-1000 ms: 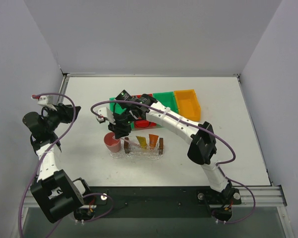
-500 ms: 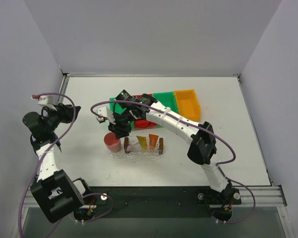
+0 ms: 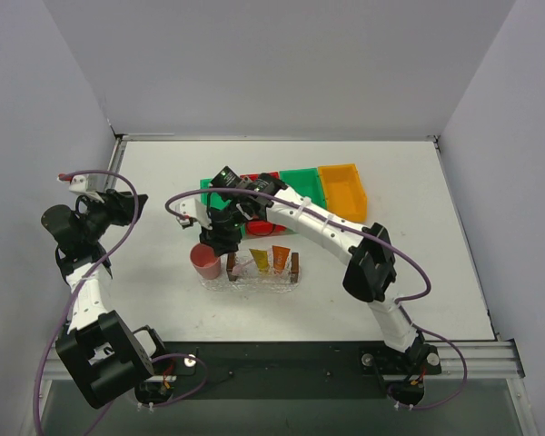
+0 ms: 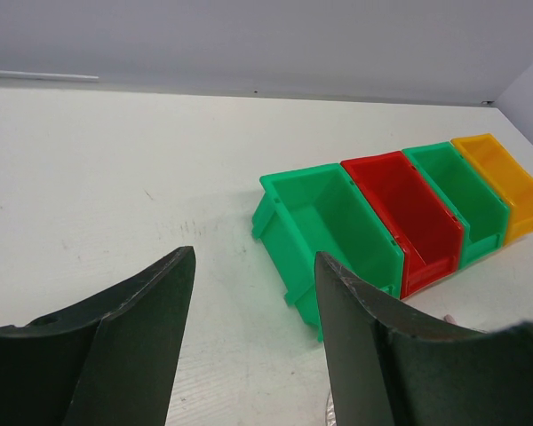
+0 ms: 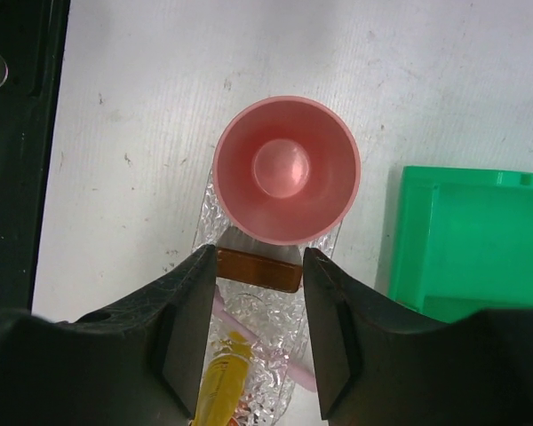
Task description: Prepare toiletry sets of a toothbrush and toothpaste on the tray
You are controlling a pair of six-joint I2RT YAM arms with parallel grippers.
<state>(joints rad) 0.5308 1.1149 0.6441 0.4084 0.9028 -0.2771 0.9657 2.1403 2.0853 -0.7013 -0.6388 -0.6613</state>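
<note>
Far off to the left of the tray (image 3: 294, 266), the left gripper (image 3: 127, 204) hangs in the air. Its two fingers (image 4: 151, 319) are wide apart and there is nothing between them.

On the left end of the tray stands a pink cup (image 3: 204, 261), the right way up.

The right gripper (image 3: 220, 238) hangs over the left end of the tray, close to the cup. Its fingers are apart too, and they hold nothing. Looking down between them, you see the brown block (image 5: 258, 269) that stands near the tray's left end.

Inside the tray, next to that brown block, lies the toothbrush (image 5: 220, 309), a thin pink stick. Only bits of it show. To the right of it lies a yellow tube of toothpaste (image 3: 260, 261), then an orange tube of toothpaste (image 3: 280, 258), side by side. After them comes the other brown block, at the tray's right end.

Behind the tray, four bins sit in a row, touching side by side: a green bin (image 4: 329, 226), a red bin (image 4: 404, 209), a second green bin (image 4: 457, 195) and an orange bin (image 4: 506, 182).
</note>
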